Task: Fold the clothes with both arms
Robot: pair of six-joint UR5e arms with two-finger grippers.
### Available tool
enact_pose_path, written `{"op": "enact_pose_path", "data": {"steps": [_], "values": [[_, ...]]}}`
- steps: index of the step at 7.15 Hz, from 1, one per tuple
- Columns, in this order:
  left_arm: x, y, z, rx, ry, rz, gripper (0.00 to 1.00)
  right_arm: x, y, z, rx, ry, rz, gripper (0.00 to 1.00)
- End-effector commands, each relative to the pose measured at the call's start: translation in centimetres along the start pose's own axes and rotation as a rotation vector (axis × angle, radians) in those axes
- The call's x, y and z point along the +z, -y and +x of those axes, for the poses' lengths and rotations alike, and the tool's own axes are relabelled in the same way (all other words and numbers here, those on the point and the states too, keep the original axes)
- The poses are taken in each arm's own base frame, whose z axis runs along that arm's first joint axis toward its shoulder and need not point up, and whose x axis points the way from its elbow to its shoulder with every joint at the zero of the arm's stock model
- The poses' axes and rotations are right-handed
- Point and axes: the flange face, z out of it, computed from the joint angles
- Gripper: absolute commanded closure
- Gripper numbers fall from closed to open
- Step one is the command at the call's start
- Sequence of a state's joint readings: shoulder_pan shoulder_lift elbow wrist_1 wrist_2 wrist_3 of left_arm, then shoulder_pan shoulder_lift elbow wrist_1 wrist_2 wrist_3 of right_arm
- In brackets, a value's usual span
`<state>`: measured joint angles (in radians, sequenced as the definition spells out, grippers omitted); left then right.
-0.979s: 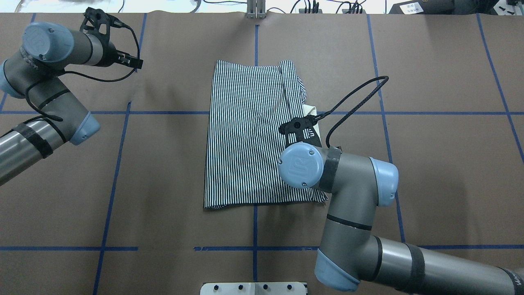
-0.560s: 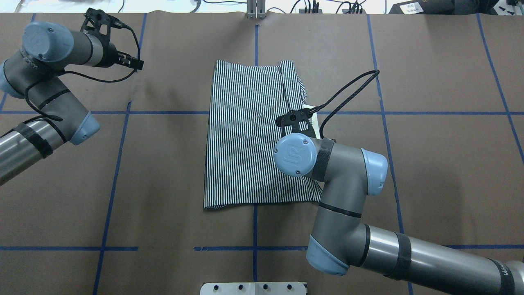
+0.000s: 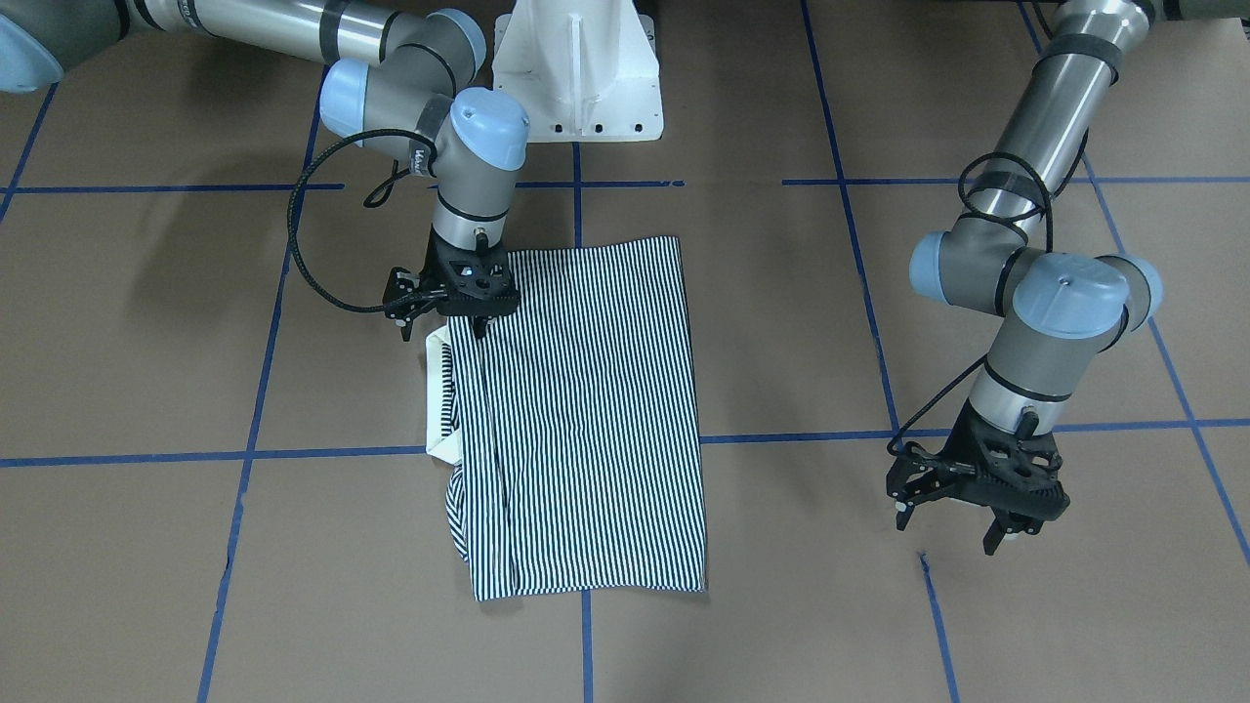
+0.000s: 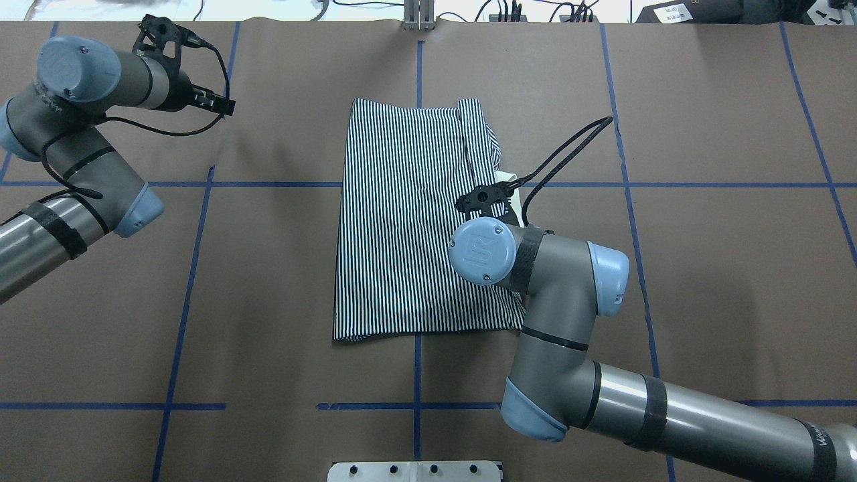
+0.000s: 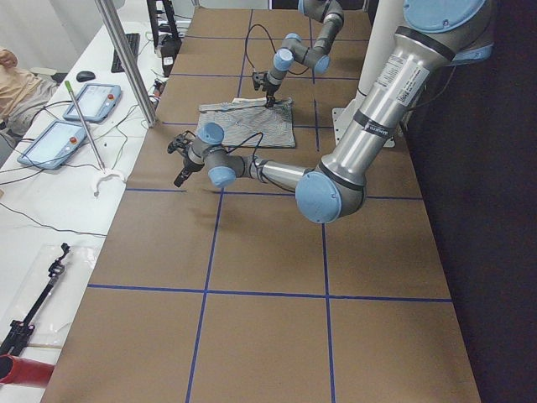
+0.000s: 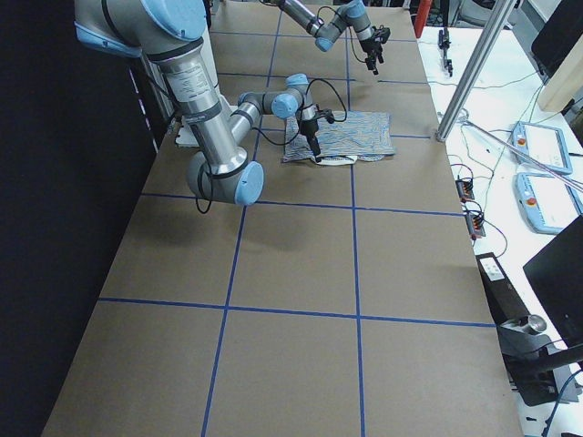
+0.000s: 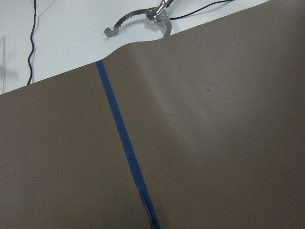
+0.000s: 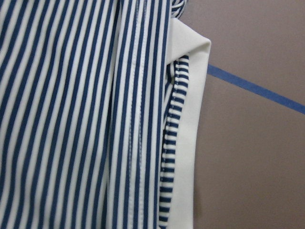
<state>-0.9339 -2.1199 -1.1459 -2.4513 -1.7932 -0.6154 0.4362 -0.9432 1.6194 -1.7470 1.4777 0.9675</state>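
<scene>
The striped polo shirt (image 3: 586,410) (image 4: 402,221) lies flat in the middle of the table, folded into a tall rectangle. Its cream collar (image 3: 437,410) (image 8: 190,95) sticks out along one long edge. My right gripper (image 3: 442,330) points down at a slant at that edge near the collar's end. Its fingers are open, one over the striped cloth and one over the bare table, and nothing is held. In the overhead view the right wrist (image 4: 482,253) hides most of the right gripper. My left gripper (image 3: 952,522) (image 4: 217,100) hangs open over bare table, far from the shirt. The left wrist view shows paper and tape, and the white bench with a metal clamp tool and cables.
Blue tape lines (image 4: 194,268) divide the brown table cover into squares. The white pedestal base (image 3: 576,68) stands at the robot's side of the table. Beyond the far edge is a white bench with cables, a metal clamp tool (image 7: 143,19) and tablets (image 5: 50,143).
The right arm has shifted a little toward the far side and inward, bringing its gripper closer to the collar's end. The left arm and the shirt have not moved.
</scene>
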Motion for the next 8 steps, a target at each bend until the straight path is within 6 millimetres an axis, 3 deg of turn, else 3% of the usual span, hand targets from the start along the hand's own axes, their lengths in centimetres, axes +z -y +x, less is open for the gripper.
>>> {"op": "enact_pose_path", "data": {"steps": [1, 3, 4, 7, 8], "values": [[0.1, -0.2, 0.4, -0.006, -0.004, -0.003, 0.0, 0.4, 1.8, 2.6, -0.026, -0.019, -0.009, 0.0], [0.4, -0.5, 0.8, -0.007, -0.006, -0.008, 0.0, 1.7, 1.9, 6.6, -0.039, -0.049, -0.017, 0.0], [0.4, -0.5, 0.8, -0.006, -0.008, -0.008, 0.0, 3.1, 0.3, 8.9, -0.058, -0.068, -0.03, 0.0], [0.3, -0.5, 0.8, -0.008, -0.008, -0.008, 0.0, 2.3, 0.5, 10.1, -0.034, -0.054, -0.012, 0.0], [0.3, -0.4, 0.9, -0.006, -0.01, -0.006, 0.0, 0.6, 2.2, 9.3, -0.005, -0.024, 0.003, 0.0]]}}
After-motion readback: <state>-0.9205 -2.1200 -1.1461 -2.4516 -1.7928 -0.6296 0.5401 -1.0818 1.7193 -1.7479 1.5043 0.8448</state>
